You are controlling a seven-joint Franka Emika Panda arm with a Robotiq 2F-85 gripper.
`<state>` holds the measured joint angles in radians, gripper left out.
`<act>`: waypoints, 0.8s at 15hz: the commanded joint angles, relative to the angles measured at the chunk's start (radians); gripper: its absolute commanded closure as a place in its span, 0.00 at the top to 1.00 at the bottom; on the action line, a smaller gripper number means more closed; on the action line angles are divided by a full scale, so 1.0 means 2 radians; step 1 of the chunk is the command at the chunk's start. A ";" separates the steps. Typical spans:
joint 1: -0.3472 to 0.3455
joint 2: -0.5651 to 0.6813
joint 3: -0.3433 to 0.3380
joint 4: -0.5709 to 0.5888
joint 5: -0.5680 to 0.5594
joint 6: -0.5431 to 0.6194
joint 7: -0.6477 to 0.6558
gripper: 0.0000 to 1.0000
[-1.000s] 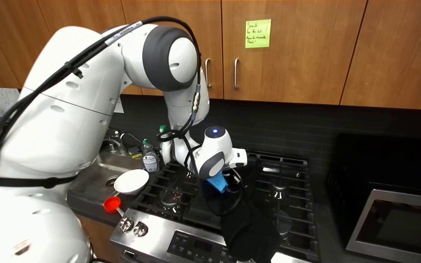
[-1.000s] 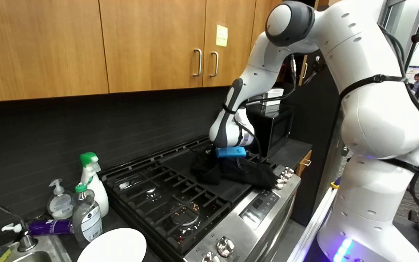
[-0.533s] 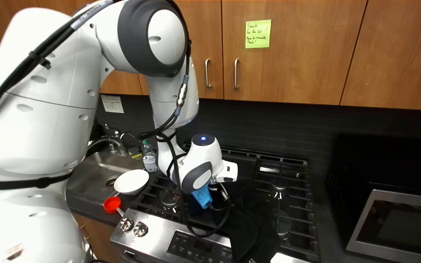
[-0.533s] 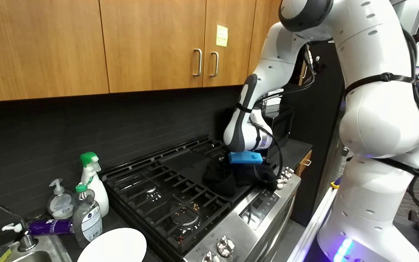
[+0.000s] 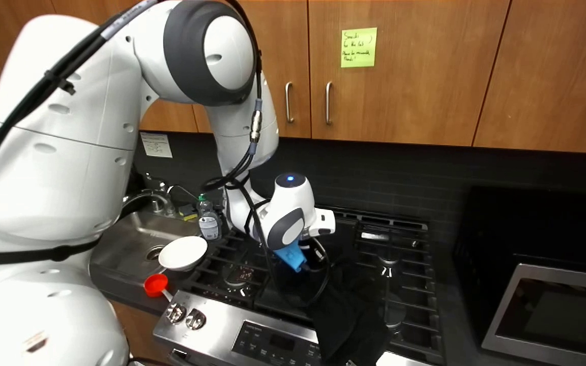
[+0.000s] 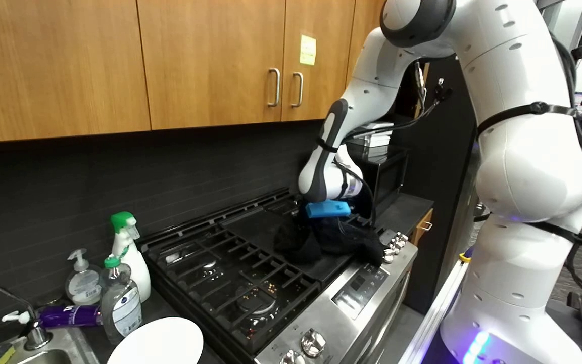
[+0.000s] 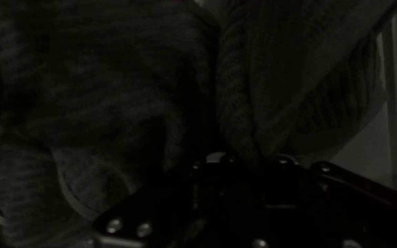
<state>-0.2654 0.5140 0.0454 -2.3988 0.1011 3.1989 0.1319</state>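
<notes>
Wrist view: black cloth (image 7: 98, 75) pinched in the jaws

The black cloth is ribbed and rumpled in deep, dim folds; both exterior views show it bunched on the stove (image 5: 216, 323). Left to right in an exterior view: a red cup (image 5: 155, 283), a white dish (image 5: 183, 251), the left grate (image 5: 229, 264), then the cloth, spilling onto the stove's front beside the control panel (image 5: 275, 345); the right grate (image 5: 412, 282) gives room before the microwave (image 5: 552, 315). The jaws stand almost together, clamped on a gathered fold.
</notes>
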 commanded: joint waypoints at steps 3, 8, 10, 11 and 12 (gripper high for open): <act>0.058 0.066 -0.018 0.165 -0.026 -0.100 -0.041 0.04; 0.073 0.119 -0.008 0.271 -0.031 -0.171 -0.076 0.04; 0.079 0.138 -0.007 0.304 -0.035 -0.186 -0.086 0.04; 0.082 0.148 -0.008 0.321 -0.038 -0.194 -0.090 0.04; 0.084 0.155 -0.008 0.336 -0.039 -0.199 -0.095 0.04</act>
<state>-0.1125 0.7583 0.0261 -1.8391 0.0395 2.8439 -0.0254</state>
